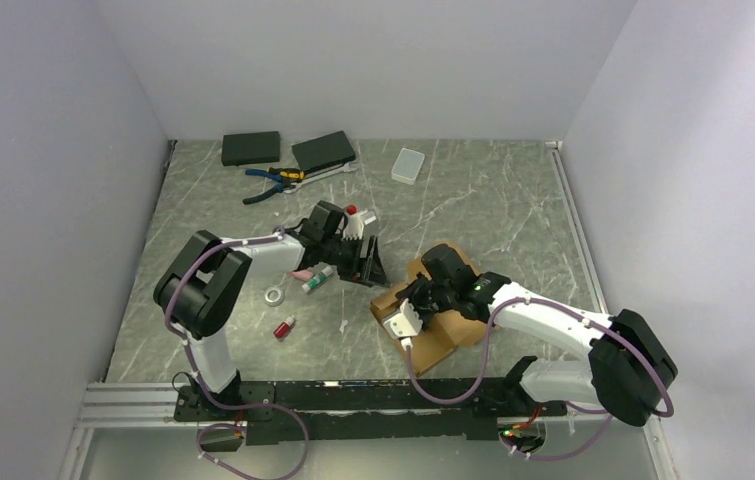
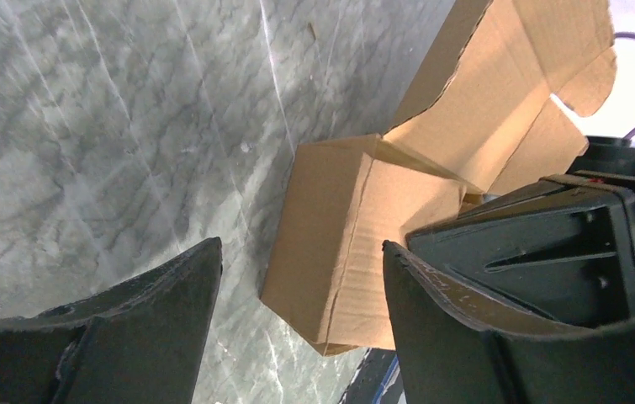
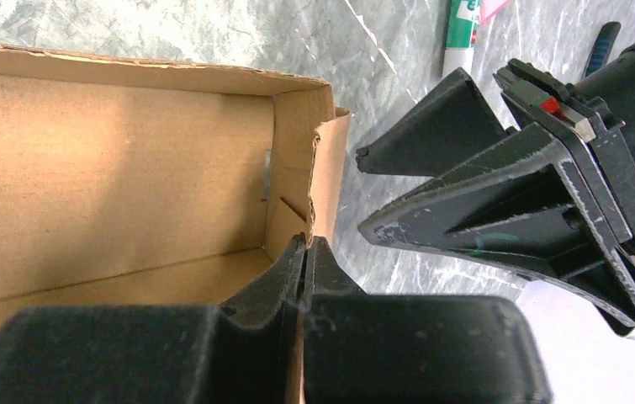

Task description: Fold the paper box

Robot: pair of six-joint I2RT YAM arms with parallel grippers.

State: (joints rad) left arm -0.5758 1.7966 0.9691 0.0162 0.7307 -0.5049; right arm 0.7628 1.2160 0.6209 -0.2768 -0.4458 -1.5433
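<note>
Right jaws pinch half-formed paper box [image 3: 112,168] wall.

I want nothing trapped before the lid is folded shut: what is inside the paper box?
Only bare cardboard floor and walls show inside the paper box. The right gripper, pinching its end wall, hides the near part of the interior.
</note>
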